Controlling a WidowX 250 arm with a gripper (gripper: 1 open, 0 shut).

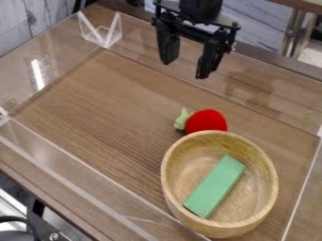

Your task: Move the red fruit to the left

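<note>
The red fruit (pixel 205 120) is small, round and matte with a green leafy cap on its left side. It lies on the wooden tabletop, touching the far rim of the wooden bowl (pixel 176 156). My black gripper (pixel 186 58) hangs above the table at the back, up and slightly left of the fruit and well apart from it. Its two fingers point down and stand open with nothing between them.
A flat green rectangular block (pixel 217 185) lies inside the bowl at the front right. Clear acrylic walls (pixel 38 151) fence the tabletop on all sides, with a folded clear piece (pixel 100 32) at the back left. Bare wood spreads left of the fruit.
</note>
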